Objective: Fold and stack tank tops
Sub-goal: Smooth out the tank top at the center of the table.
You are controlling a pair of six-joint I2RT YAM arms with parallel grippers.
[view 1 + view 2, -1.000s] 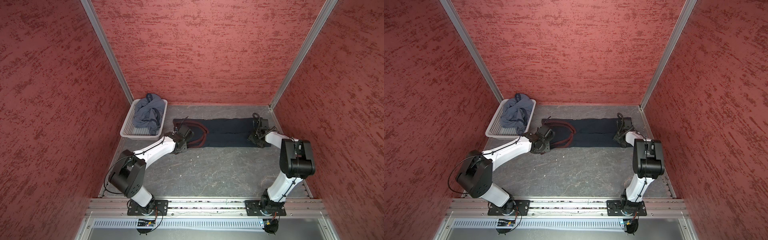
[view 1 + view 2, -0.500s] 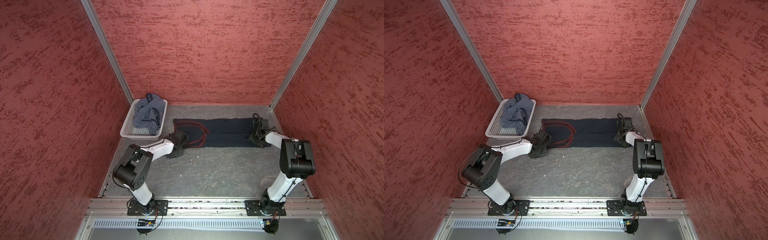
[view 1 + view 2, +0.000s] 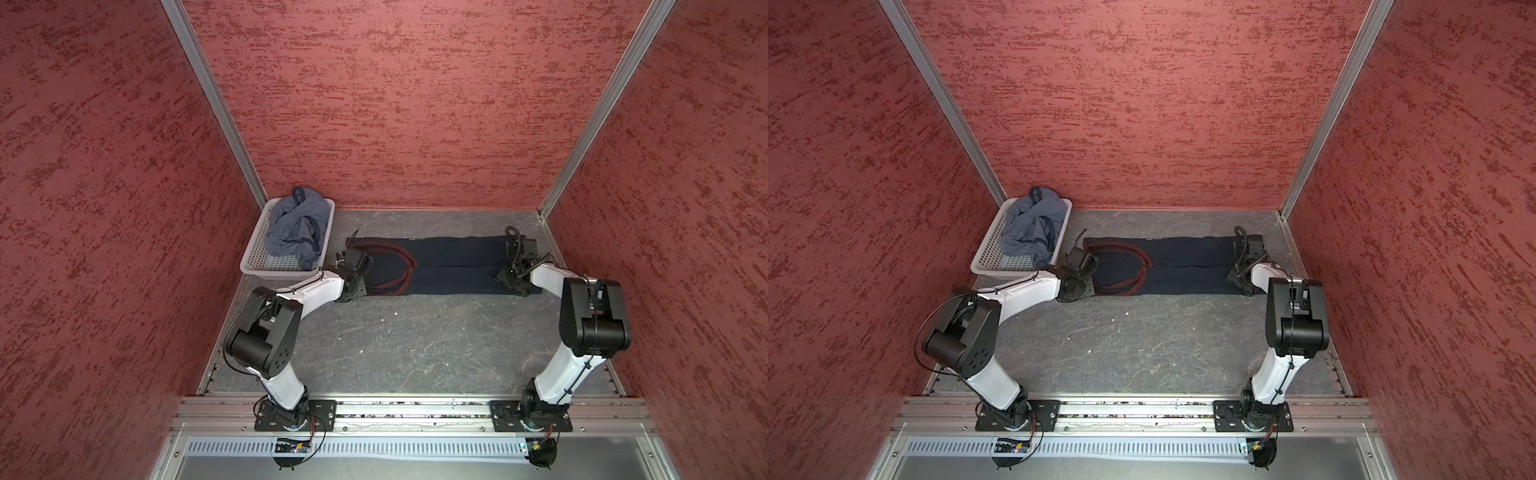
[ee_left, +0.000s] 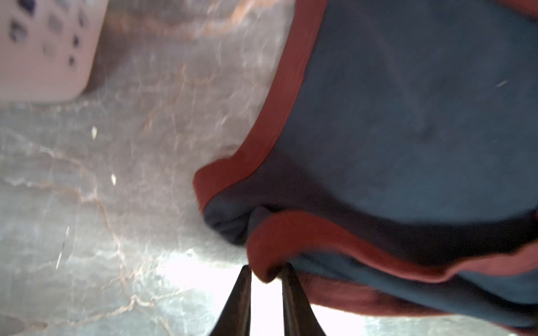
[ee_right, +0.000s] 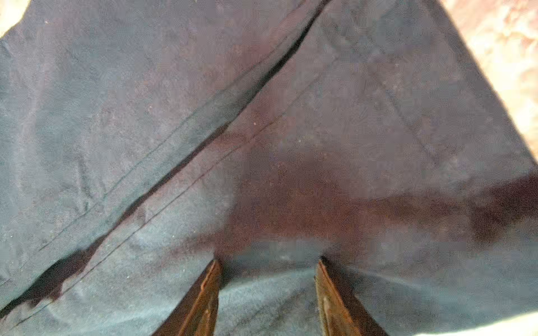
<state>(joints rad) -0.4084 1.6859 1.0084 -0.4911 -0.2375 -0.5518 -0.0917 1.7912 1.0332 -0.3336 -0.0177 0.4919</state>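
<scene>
While grey tank top (image 3: 297,226) sits bunched in the basket (image 3: 249,270), navy tank top (image 3: 453,266) lies as 1 flat strip just right of it; left gripper (image 4: 265,279) is closing on maroon strap trim (image 4: 270,232) at the basket end, right gripper (image 5: 269,264), jaws apart, rests on the far end. Looks like the crosswise fold; next: carry straps over to far end.
</scene>
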